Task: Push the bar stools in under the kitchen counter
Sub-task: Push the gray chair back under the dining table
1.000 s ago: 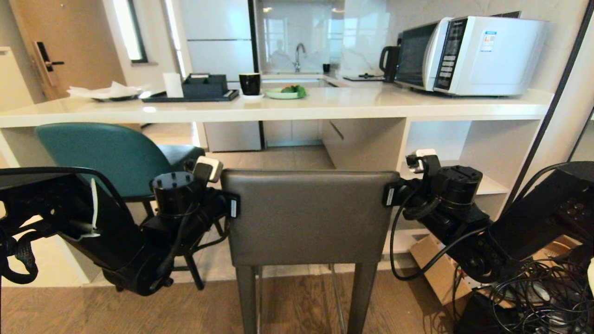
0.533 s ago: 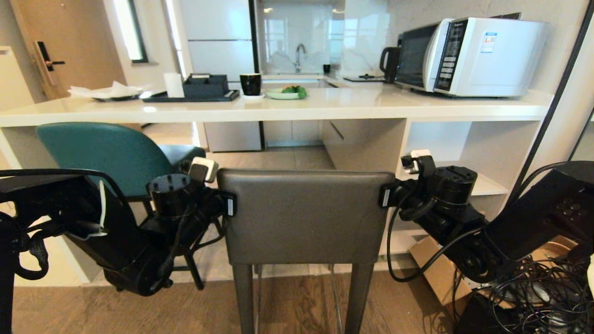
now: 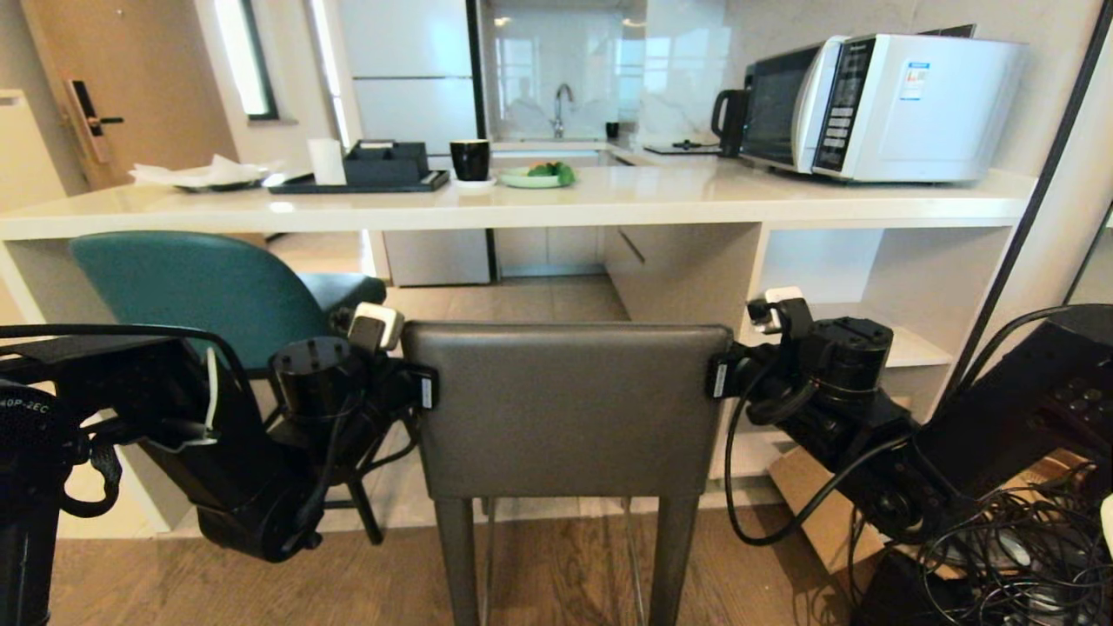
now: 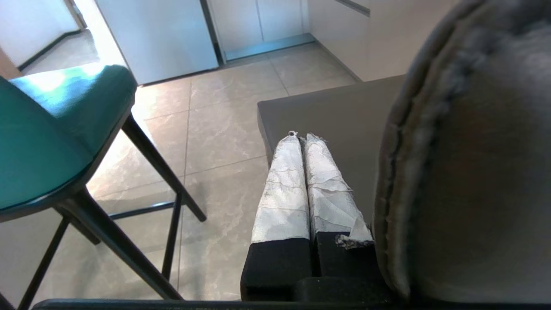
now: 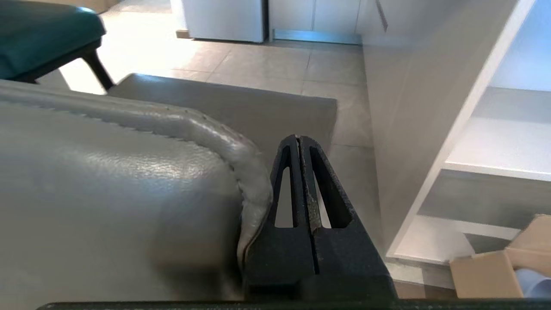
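**Grey stool squeezed between two closed tools, push not finished**

Seen from the head view: grey stool [image 3: 569,409] at centre, back turned to camera, seat only near the counter [image 3: 522,204] edge. Teal stool [image 3: 196,291] at 9 o'clock, already partly under. Left tool [image 4: 303,140] with fingers together, pressed along the left side of the backrest. Right tool [image 5: 299,140] likewise closed, against the right side. Next move, probably: straight push toward 12 o'clock, equal pressure on both sides, otherwise risk of twisting or slipping off.
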Robot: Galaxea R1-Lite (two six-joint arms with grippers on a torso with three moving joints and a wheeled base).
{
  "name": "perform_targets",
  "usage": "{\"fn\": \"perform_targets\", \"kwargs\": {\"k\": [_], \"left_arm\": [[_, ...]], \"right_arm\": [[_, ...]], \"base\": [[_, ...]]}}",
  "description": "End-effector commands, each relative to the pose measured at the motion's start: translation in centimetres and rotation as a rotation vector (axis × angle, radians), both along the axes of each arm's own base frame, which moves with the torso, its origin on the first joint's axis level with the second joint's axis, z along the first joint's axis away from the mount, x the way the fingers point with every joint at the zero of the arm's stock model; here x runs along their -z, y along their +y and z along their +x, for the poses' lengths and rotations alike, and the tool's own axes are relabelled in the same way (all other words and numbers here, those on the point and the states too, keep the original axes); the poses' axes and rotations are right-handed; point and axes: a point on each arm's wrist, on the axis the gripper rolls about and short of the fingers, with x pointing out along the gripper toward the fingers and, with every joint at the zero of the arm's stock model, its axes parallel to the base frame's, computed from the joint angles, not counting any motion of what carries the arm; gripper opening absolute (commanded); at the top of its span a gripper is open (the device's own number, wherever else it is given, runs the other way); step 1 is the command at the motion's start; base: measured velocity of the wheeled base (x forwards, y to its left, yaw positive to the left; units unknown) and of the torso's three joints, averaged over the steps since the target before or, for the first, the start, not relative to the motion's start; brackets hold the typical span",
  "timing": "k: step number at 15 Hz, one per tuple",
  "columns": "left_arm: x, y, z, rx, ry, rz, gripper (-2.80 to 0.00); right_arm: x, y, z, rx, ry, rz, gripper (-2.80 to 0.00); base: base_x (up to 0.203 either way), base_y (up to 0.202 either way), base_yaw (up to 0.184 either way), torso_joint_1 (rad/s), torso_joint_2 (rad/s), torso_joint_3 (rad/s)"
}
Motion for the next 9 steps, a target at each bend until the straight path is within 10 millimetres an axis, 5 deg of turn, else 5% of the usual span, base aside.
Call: {"fn": "perform_targets", "kwargs": {"k": [1, 6, 9], "left_arm": [[0.31, 0.30, 0.06, -0.013, 0.003, 0.002, -2.80], [0.56, 0.10, -0.50, -0.008, 0.019, 0.009, -2.80], [0.74, 0.31, -0.57, -0.012, 0.020, 0.010, -2.80]], "right_arm": [[-0.76, -0.26, -0.44, 0.006, -0.026, 0.011, -2.80], [-0.10, 0.02, -0.10, 0.000, -0.013, 0.006, -2.80], [-0.07, 0.29, -0.24, -0.009, -0.012, 0.004, -2.80]], "base": [[0.000, 0.000, 0.000, 0.000, 0.00, 0.000], [0.000, 0.000, 0.000, 0.000, 0.00, 0.000], [0.131, 0.000, -0.001, -0.001, 0.00, 0.002]]}}
